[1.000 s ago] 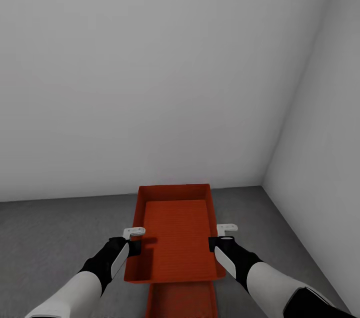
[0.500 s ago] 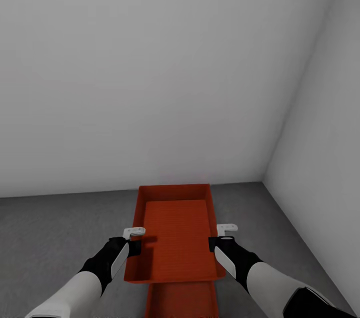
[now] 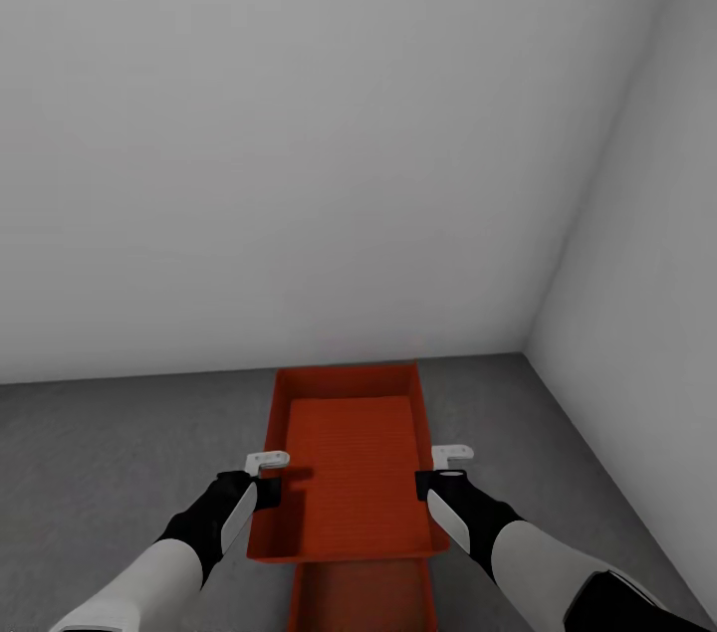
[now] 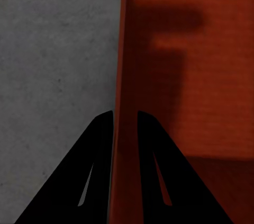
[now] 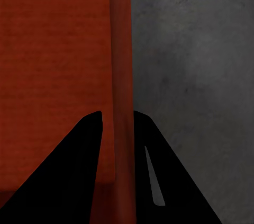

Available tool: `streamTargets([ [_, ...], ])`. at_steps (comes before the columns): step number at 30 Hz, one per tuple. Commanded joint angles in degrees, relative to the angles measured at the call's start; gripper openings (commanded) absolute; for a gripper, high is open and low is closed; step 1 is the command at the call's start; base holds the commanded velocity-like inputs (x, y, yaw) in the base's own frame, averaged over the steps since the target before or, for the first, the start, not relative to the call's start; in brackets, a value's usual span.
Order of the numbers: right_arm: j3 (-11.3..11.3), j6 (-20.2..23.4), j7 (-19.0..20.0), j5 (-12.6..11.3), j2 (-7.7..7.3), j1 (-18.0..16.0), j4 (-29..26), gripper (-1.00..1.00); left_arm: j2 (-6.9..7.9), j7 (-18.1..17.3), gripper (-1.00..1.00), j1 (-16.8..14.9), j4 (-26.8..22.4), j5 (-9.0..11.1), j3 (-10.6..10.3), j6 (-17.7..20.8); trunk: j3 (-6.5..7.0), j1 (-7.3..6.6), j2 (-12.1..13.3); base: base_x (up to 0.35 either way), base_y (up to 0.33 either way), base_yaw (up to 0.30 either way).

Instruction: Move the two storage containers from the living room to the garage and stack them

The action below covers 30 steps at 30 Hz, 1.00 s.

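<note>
Stacking is underway: left gripper (image 3: 267, 475) and right gripper (image 3: 436, 471) each pinch a side wall of the upper container (image 3: 349, 473), held above the lower container (image 3: 363, 597) on the garage floor (image 3: 100, 453). Square it over that one, lower level, then release both together.

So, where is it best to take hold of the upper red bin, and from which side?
Take the upper bin by its two long side walls, coming from above. It is open-topped with thin straight walls; the left hand and right hand each straddle one wall.
</note>
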Motion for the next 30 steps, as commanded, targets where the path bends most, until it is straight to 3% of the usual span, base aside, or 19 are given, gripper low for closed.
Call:
streamTargets([
  [1,-1.67,-1.51,-2.97,1.65,-1.05,-0.09,-0.19,-1.0,0.07,0.72,-1.0,0.02,-0.07,-0.92,0.56,0.44,-0.16,0.0,-0.05,0.0,0.0,0.0],
  [30,-1.67,-1.51,-2.97,1.65,-1.11,-0.09,-0.19,-1.0,0.07,0.77,-1.0,0.02,-0.16,-0.92,0.69,0.41,-2.84,0.0,-0.05,0.0,0.0,0.0],
])
